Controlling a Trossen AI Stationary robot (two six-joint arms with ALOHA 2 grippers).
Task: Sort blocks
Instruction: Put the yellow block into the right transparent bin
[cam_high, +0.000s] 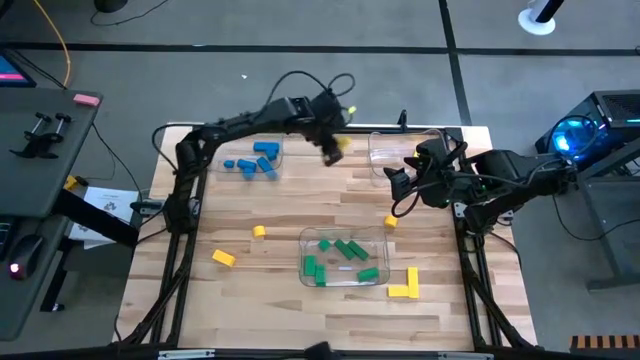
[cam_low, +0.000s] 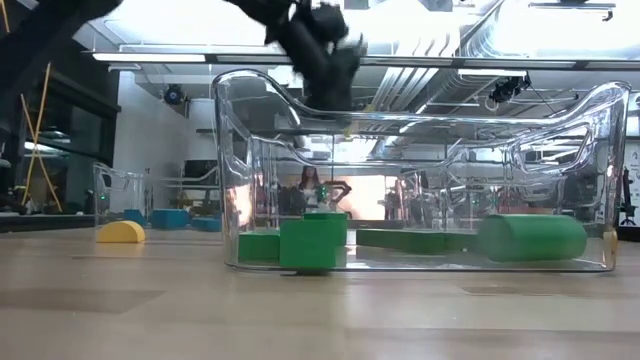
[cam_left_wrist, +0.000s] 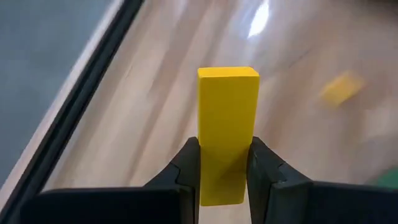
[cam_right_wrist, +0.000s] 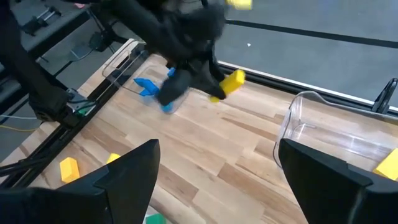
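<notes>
My left gripper (cam_high: 333, 148) hangs above the table's far middle, between the tray of blue blocks (cam_high: 255, 162) and a clear tray (cam_high: 402, 150), shut on a yellow bar block (cam_left_wrist: 227, 118). The right wrist view shows that same yellow bar block (cam_right_wrist: 227, 83) up in the air. My right gripper (cam_right_wrist: 217, 180) is open, hovers near the clear tray (cam_right_wrist: 323, 127) and touches nothing. Green blocks (cam_high: 345, 258) lie in the near tray (cam_low: 420, 262). Loose yellow blocks rest flat on the table: a small one (cam_high: 259, 231), another (cam_high: 223, 258), one (cam_high: 391, 222) and an L shape (cam_high: 405, 286). My left gripper pinches the yellow bar's lower end (cam_left_wrist: 225, 177) between its two fingers (cam_left_wrist: 186, 168), on the bar's two long side faces. The bar runs along the fingers and sticks out well past their tips. It is lifted clear of the table.
The table's wood (cam_high: 290, 210) holds loose yellow blocks between the three trays. A yellow piece (cam_right_wrist: 388, 164) shows beside the clear tray's wall; I cannot tell whether it is inside. Black frame rails (cam_high: 185, 250) run along both table sides. A person (cam_low: 312, 190) stands far behind.
</notes>
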